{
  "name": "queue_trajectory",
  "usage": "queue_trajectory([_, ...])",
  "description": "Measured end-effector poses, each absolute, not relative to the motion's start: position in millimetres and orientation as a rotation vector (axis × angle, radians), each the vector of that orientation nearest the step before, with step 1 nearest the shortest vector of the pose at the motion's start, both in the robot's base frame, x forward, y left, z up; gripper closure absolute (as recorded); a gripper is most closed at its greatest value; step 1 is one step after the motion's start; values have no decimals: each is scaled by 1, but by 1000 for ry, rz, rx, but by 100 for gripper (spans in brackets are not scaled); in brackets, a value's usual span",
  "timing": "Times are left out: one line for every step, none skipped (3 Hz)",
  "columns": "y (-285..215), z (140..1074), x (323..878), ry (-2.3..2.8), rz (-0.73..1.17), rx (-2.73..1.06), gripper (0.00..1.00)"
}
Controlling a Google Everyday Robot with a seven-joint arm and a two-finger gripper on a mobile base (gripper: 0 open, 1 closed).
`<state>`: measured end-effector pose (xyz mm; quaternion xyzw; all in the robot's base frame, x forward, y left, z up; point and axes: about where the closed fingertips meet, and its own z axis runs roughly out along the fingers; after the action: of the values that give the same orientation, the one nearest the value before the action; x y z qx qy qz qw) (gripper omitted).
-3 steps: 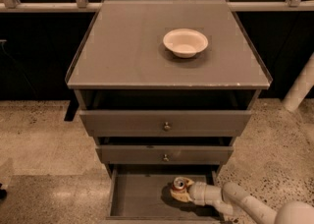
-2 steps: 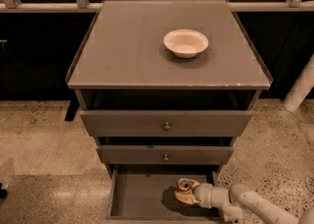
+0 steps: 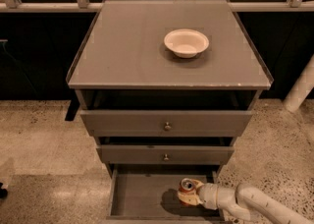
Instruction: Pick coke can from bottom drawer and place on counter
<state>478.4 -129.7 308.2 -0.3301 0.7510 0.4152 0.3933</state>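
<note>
The coke can (image 3: 186, 186), red with a silver top, is held up over the open bottom drawer (image 3: 137, 198) toward its right side. My gripper (image 3: 189, 194) reaches in from the lower right on a white arm, and its tan fingers (image 3: 192, 199) are wrapped around the can. The can is slightly tilted and looks well off the drawer floor, with a shadow beneath it. The counter (image 3: 127, 51) is the flat grey top of the cabinet above.
A white bowl (image 3: 186, 42) sits on the counter's right rear part. Two shut drawer fronts with knobs (image 3: 167, 126) overhang the bottom drawer. A white post (image 3: 300, 90) stands at the right; a railing (image 3: 147, 7) runs behind. Speckled floor (image 3: 39, 144) surrounds the cabinet.
The gripper and the can together have shifted slightly to the right and toward the drawer's front. The arm has drawn back a little.
</note>
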Motion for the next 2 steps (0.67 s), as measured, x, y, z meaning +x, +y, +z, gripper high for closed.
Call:
queue_trajectory([-120,314,476,1973,1071,-892,100])
queue_trajectory([-113,368,460,1943,1040,-978,100])
